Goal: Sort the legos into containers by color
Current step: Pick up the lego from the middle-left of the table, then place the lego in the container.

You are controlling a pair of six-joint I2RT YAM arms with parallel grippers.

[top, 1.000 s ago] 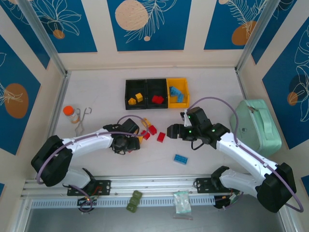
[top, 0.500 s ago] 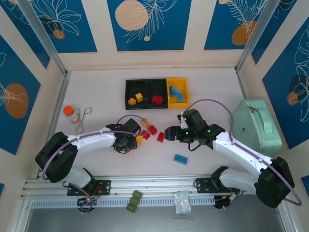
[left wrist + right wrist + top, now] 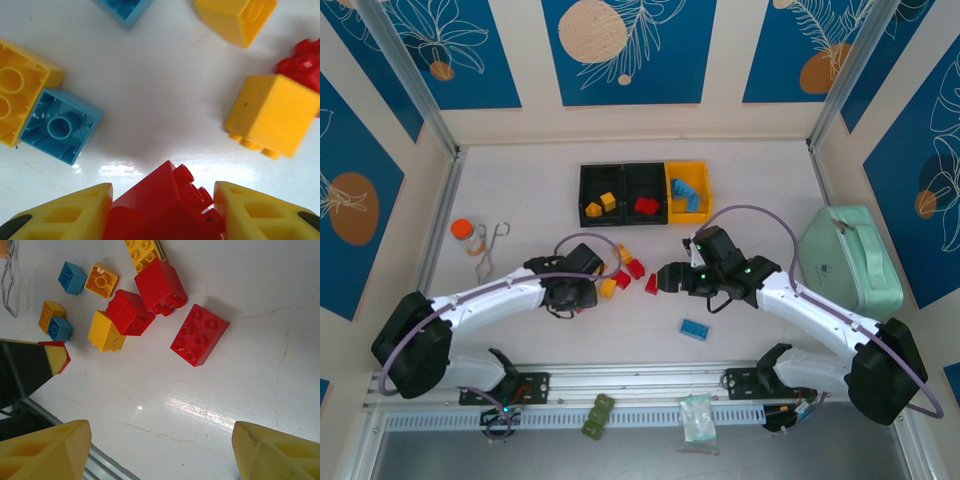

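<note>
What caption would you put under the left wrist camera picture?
Left gripper gripping a red lego, a yellow lego and a blue lego lying loose on the white table.

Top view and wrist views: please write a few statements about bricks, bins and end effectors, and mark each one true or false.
1. The left end effector grips a red brick. True.
2. The yellow bin holds red bricks. False: it holds blue bricks.
3. The right end effector is open. True.
4. The lone blue brick lies in the yellow bin. False: it lies on the table.
</note>
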